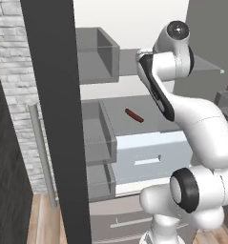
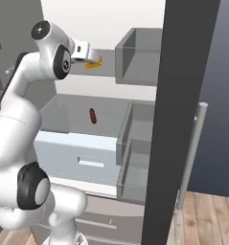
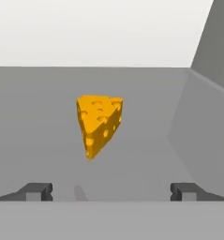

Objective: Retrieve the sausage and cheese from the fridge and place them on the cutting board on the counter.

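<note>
The fridge stands open, its white interior and grey shelves in front of me. The cheese, a yellow-orange holed wedge, sits on the upper shelf, straight ahead of my gripper and a short way beyond the fingertips. The jaws stand wide open, touching nothing. From the right base view the gripper reaches over the upper shelf with the cheese just at its tips. The dark red-brown sausage lies alone on the shelf below. The cutting board and counter are out of view.
Grey door bins flank the shelves on the open doors. A white drawer sits under the sausage shelf. The dark door edges and bar handles stand close on both sides.
</note>
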Controlling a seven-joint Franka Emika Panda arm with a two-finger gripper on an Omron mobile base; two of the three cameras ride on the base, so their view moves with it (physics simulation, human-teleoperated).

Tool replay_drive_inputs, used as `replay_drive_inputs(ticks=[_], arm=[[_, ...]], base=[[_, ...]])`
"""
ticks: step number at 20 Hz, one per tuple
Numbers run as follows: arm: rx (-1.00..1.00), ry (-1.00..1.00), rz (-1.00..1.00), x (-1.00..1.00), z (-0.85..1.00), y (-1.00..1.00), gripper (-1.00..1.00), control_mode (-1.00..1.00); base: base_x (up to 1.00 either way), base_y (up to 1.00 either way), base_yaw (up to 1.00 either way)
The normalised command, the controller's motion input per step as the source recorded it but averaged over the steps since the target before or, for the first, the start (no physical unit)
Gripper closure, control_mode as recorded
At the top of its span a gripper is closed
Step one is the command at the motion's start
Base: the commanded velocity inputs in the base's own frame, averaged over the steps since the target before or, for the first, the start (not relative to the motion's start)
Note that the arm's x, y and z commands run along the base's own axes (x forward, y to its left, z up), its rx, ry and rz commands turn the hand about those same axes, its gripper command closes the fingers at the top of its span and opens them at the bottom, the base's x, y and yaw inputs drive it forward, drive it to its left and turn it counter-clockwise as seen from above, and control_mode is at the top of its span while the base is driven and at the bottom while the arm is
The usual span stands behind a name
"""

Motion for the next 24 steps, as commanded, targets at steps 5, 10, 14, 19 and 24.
replay_drive_inputs(ticks=[5, 10, 14, 19, 24], arm=[[0.05, 0.02, 0.00, 0.51, 0.00, 0.00, -1.00, -1.00], [0.06, 0.10, 0.00, 0.51, 0.00, 0.00, -1.00, -1.00], [0.05, 0.08, 0.00, 0.46, 0.00, 0.00, -1.00, -1.00], [0.00, 0.02, 0.00, 0.30, -0.04, 0.00, -1.00, -1.00], [0.00, 0.00, -0.05, 0.02, -0.22, 0.00, -1.00, -1.00]], base=[[0.00, 0.00, 0.00], [0.00, 0.00, 0.00], [0.00, 0.00, 0.00], [0.00, 0.00, 0.00], [0.00, 0.00, 0.00]])
